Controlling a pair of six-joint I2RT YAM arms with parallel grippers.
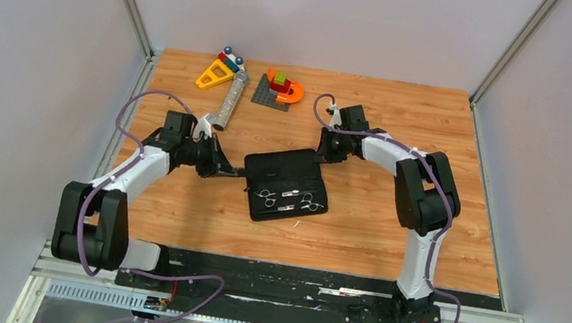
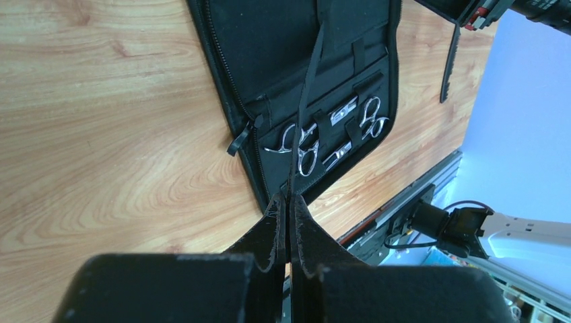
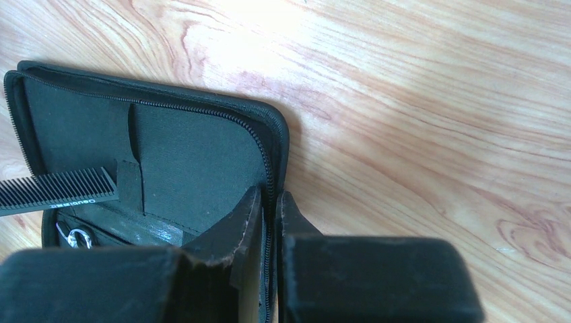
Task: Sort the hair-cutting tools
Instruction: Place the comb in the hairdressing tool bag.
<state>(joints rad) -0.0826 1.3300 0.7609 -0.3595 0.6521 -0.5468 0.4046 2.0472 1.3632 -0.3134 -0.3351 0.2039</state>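
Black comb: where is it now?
Right wrist view, left edge: the black comb reaches over the open black case; the left gripper holds it.

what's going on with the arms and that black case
The left gripper is shut on a long thin black comb, its tip reaching over the open black case mid-table. The right gripper pinches the case's zipped rim at its far right corner. Two silver scissors sit strapped inside the case.

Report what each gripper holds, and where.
Left gripper: the long black comb, pinched by one end. Right gripper: the black case, by its zippered rim.
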